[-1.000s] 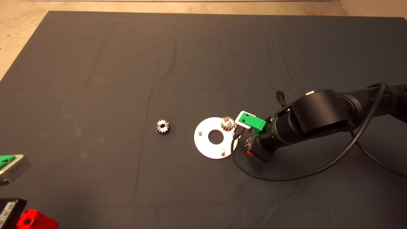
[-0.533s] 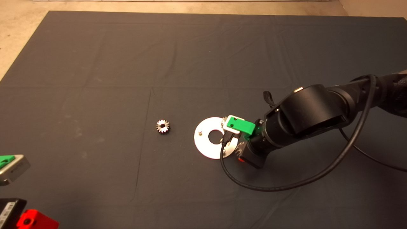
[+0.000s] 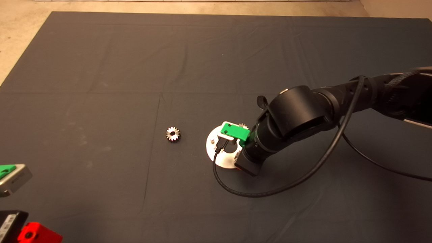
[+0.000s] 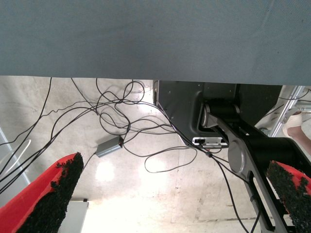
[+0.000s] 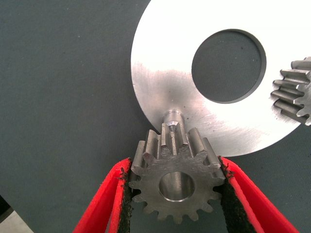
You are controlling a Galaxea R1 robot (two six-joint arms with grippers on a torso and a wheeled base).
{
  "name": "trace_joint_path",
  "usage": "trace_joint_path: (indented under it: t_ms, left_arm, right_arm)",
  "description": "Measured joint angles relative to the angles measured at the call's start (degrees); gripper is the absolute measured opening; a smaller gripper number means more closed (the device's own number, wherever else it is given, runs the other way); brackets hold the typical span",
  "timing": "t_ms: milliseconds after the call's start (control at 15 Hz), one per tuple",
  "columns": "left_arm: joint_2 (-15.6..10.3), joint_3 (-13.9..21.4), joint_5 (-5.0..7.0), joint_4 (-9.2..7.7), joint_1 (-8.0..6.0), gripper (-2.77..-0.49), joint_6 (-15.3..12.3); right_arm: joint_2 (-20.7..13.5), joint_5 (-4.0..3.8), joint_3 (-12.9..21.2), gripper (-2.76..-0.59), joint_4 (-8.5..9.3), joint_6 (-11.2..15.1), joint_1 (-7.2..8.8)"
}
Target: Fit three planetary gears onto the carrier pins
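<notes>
The right arm reaches in from the right, bent over the disc [image 3: 216,158], its right gripper [image 5: 177,194] clamped on a gear [image 5: 176,180] held just beside a pin [image 5: 172,116] near the disc's edge. A second gear [image 5: 296,90] sits on the disc's far side. A third gear [image 3: 172,134] lies loose on the mat [image 3: 101,84], left of the disc, with bare mat all around it. The left gripper [image 4: 170,199] waits at the near left, fingers spread wide with nothing between them.

Even, soft overhead light, glare on the disc [image 5: 160,82], bright washed-out floor [image 4: 146,194], sharp focus.
</notes>
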Motion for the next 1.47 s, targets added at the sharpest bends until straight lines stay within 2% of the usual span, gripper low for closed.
trace_joint_path:
  t_ms: [200,1133,1467]
  left_arm:
    - [0.0,0.0,0.0,0.0,0.0,-0.51,0.0]
    - [0.0,0.0,0.0,0.0,0.0,-0.51,0.0]
    - [0.0,0.0,0.0,0.0,0.0,-0.51,0.0]
  right_arm:
    - [0.48,-0.06,-1.61,-2.28,0.13,-0.61,0.07]
    - [1.0,-0.02,-4.24,-2.28,0.11,-10.13,0.04]
    - [1.9,-0.02,-4.82,-2.28,0.11,-11.99,-0.07]
